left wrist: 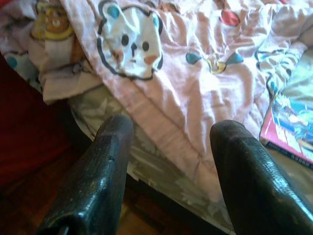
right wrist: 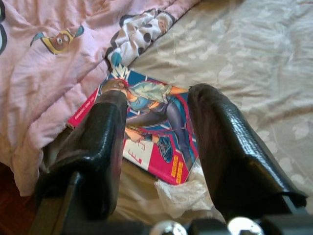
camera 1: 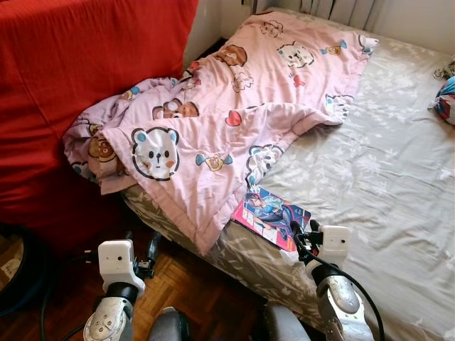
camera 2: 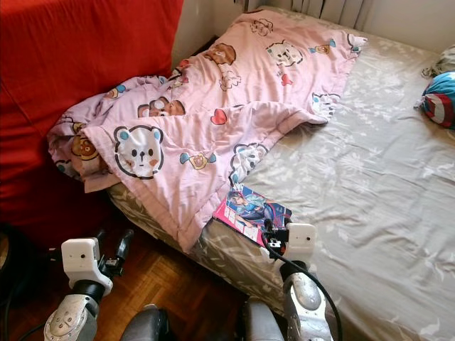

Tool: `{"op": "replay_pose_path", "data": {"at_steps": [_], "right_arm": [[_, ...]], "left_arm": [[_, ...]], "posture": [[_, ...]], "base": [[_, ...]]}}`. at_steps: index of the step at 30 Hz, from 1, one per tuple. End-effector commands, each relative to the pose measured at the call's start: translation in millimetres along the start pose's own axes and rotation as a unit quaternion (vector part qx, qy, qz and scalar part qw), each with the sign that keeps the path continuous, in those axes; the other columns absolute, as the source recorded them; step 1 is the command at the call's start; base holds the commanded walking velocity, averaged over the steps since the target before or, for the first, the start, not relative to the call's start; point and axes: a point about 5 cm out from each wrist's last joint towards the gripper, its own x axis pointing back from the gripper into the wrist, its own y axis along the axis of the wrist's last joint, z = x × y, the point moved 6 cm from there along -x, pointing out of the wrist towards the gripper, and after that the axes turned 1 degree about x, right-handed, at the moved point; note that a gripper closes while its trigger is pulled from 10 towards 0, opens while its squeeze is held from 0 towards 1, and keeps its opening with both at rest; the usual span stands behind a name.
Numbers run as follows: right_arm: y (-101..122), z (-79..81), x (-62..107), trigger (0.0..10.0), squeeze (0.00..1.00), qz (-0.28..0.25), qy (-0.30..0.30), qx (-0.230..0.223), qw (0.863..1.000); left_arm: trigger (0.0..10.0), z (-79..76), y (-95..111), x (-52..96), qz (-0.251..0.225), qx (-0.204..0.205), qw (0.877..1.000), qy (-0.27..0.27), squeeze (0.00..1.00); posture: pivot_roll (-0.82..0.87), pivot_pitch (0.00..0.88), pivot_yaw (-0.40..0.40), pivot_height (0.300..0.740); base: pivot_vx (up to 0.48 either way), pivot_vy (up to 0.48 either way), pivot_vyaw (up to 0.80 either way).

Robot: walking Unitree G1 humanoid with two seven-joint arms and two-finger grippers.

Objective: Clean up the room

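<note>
Lying flat on the bed (camera 1: 398, 177) near its front edge, a comic book (camera 1: 270, 215) with a pink-and-blue cover has one corner tucked just under the hem of the pink cartoon-bear blanket (camera 1: 234, 121). A crumpled bit of clear wrapper (right wrist: 182, 195) sits on the sheet touching the book's near corner. The right claw (right wrist: 155, 142) hovers short of the book, its two black fingers (right wrist: 230, 147) spread apart with the cover showing between them. The left claw (left wrist: 168, 171) is also open, held above mattress height in front of the bed, pointing at the blanket where it spills over the mattress edge toward the wooden floor (camera 1: 192, 291). Beyond the blanket, to the bed's left, hangs a red cover (camera 1: 85, 78). A colourful bundle (camera 2: 441, 96) rests at the bed's far right edge.
</note>
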Motion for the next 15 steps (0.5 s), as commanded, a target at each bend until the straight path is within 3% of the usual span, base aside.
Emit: {"op": "replay_pose_path", "data": {"at_steps": [1,12,15], "right_arm": [[-8.1,-3.8,3.8,10.0,0.0,0.01,-0.009,-0.007,1.0],[-12.4,-15.3,1.0,10.0,0.0,0.027,-0.034,0.001,0.999],[-17.7,-19.5,-8.9,10.0,0.0,0.058,-0.051,-0.03,0.997]], "left_arm": [[10.0,-1.2,-3.6,3.2,0.009,0.006,1.0,-0.001,0.0],[10.0,-3.2,2.2,-3.4,0.003,0.012,1.0,-0.004,0.0],[10.0,-5.9,8.4,-7.7,-0.002,0.014,1.0,-0.007,0.0]], "posture": [[-0.05,0.246,-0.029,0.617],[-0.05,0.258,-0.025,0.617],[-0.03,0.272,-0.02,0.617]], "base": [[0.0,0.0,0.0],[0.0,0.0,0.0],[0.0,0.0,0.0]]}}
